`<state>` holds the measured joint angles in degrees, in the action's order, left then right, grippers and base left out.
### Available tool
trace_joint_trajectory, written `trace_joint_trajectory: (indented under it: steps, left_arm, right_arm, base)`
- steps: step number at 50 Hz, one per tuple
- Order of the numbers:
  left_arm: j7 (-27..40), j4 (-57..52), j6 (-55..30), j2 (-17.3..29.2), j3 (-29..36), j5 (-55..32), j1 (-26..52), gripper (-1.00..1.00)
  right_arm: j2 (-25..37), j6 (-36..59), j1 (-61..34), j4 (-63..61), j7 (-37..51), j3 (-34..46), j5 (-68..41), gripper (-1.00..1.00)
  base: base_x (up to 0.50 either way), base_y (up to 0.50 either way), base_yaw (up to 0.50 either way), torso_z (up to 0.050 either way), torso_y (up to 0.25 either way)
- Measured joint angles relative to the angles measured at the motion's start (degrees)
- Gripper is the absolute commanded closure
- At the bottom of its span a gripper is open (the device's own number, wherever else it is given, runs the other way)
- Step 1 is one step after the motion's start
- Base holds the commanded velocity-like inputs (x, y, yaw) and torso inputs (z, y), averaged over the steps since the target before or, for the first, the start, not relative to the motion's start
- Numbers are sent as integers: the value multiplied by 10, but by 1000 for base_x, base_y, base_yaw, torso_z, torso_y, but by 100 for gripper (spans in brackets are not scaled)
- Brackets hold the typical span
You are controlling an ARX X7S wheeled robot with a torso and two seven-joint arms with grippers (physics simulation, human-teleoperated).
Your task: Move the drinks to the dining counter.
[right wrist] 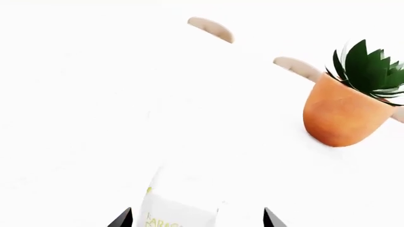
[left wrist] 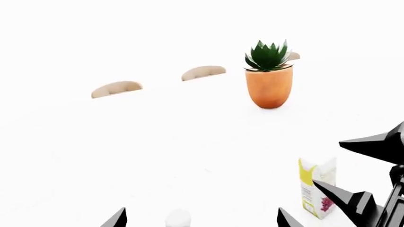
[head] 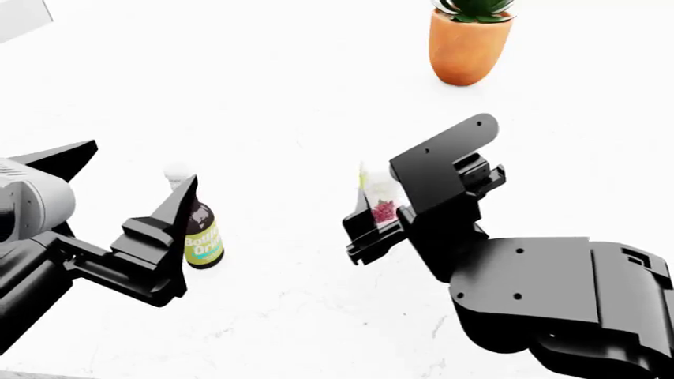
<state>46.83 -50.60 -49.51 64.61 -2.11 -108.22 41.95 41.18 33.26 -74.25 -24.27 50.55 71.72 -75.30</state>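
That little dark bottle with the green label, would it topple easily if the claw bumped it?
Probably, if hit high. The small dark bottle stands upright, tall for its narrow base, so a knock near its white cap might tip it. Being round, it would likely roll once down. Its smooth sides may slip between the left gripper fingers, which sit open beside it.

white faintly veined counter (head: 316, 87); orange pot (head: 469, 46) with dark green leaves; white carton (head: 380, 193) with purple grapes, yellow trim; dark bottle (head: 200, 229), yellow-green label; black grippers.
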Motion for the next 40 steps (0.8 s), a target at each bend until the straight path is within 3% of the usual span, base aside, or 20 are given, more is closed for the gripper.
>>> trace_joint_trajectory:
  steps: [16,36,40]
  left_arm:
    - [3,0,0,2,1,-7,7,-100]
    - [9,-18,14,13,-32,-24,-10,-100]
    - [9,-20,15,12,-38,-23,-17,-100]
  right_arm:
    - [27,2,-28,-60,68,-35,-46,-100]
    - [19,76,-140,-152,271,-53,-167,-100]
    - [17,91,-157,-160,307,-50,-174,-100]
  base:
    - [0,0,0,0,0]
    - [0,0,0,0,0]
    - [460,37,0,0,0]
